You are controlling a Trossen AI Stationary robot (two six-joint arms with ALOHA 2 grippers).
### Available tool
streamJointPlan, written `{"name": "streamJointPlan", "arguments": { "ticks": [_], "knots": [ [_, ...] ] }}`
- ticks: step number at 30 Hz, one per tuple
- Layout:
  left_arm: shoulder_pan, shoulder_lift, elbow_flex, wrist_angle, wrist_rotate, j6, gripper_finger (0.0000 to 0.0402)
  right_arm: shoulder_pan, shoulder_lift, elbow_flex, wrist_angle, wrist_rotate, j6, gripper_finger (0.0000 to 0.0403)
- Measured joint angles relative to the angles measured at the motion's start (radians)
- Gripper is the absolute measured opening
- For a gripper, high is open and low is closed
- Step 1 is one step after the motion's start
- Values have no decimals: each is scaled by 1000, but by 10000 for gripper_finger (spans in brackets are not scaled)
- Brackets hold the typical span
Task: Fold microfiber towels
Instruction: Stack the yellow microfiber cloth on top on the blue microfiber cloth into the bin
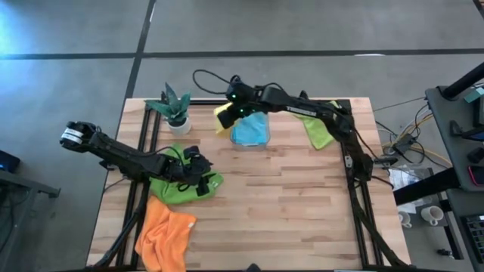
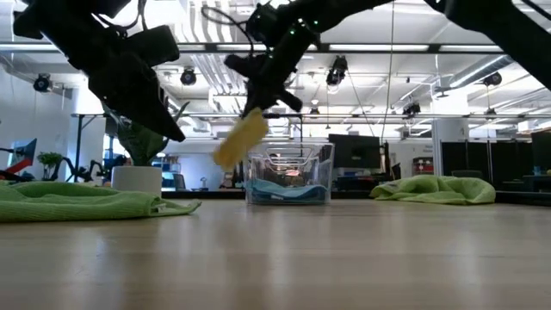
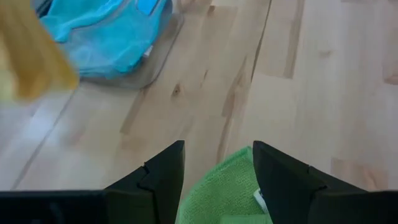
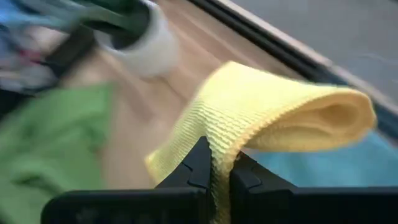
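At the near left corner of the table [image 1: 302, 211] an orange towel [image 1: 165, 236] lies crumpled, partly over the edge. Just beyond it, by the left edge, a darker green towel [image 1: 181, 189] lies bunched on the wood. The left gripper [image 1: 198, 177] sits over this green cloth; its arm reaches in low from beyond the left edge, stretched nearly flat toward the table's middle. In the left wrist view its two dark fingers [image 3: 155, 180] stand apart with the green towel showing between and below them; whether they touch the cloth cannot be told.

Farther back, near the far edge and about midway along it, stands a clear plastic bin [image 1: 251, 132] with a blue towel [image 1: 249, 128] inside. The right arm comes from the right edge, runs along the far side and bends over the bin. The right gripper [image 1: 236, 102] is clamped on a yellow towel [image 1: 224, 117], which hangs from it above the table at the bin's left side; the right wrist view shows the fingers pinched together with a folded loop of yellow cloth rising between them, and the low view shows the cloth dangling clear of the surface.

Left of the bin, near the far left corner, stands a small potted plant [image 1: 174, 109]. A lime green towel [image 1: 318, 132] lies heaped toward the far right corner.
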State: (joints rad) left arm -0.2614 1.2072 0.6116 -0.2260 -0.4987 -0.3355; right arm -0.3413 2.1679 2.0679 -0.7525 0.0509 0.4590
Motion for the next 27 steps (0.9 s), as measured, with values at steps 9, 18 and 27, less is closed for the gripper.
{"name": "streamJointPlan", "arguments": {
  "ticks": [9, 18, 27],
  "knots": [
    [-1, 0, -39, 7, 3, -1, 175, -21, -21, 40, -315, 134, -28, 11],
    [-1, 0, -40, 11, 3, -2, 175, -46, -5, -74, -303, 134, -2, 11],
    [-1, 2, -44, 44, 6, -3, 175, -53, -4, -261, -187, 128, 168, 12]
  ]
}}
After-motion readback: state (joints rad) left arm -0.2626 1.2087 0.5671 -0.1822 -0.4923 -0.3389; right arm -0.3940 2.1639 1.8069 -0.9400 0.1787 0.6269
